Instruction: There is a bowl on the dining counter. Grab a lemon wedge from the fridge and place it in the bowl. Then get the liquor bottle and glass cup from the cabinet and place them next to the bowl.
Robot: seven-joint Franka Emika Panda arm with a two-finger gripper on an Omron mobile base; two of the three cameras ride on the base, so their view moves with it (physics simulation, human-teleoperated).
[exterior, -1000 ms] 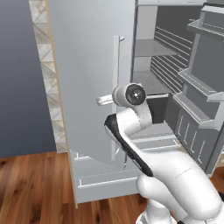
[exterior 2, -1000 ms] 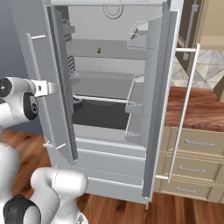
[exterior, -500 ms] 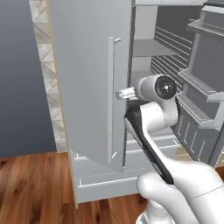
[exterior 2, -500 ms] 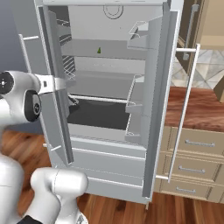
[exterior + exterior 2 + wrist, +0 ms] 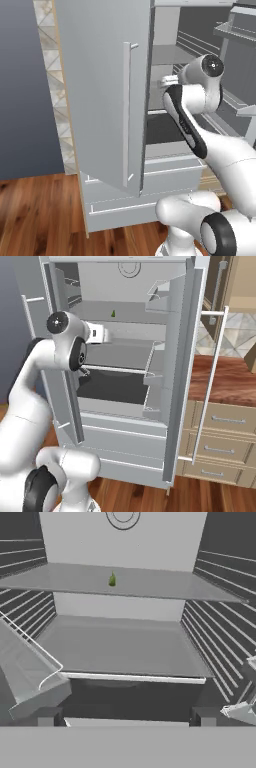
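The fridge [image 5: 180,356] stands with both doors swung wide. A small yellow-green lemon wedge [image 5: 112,579] sits toward the front of its upper shelf, and it is also a small speck on that shelf in the right base view [image 5: 113,314]. My gripper [image 5: 126,717] is open and holds nothing. It points into the fridge at middle-shelf height, well short of and below the wedge. From the sides, the hand [image 5: 102,333] reaches in past the left door [image 5: 100,100]. The bowl, liquor bottle and glass cup are out of view.
The right door [image 5: 212,381], with its long white handle, stands out toward me. Beyond it are beige drawers [image 5: 225,441] under a wood-grain worktop [image 5: 227,373]. Door bins [image 5: 30,682] stick out at the left of the hand view. Two fridge drawers [image 5: 120,441] sit below.
My gripper has let go of the left door's handle and opened. The arm swung right, from the handle into the fridge opening. The left door stays open.
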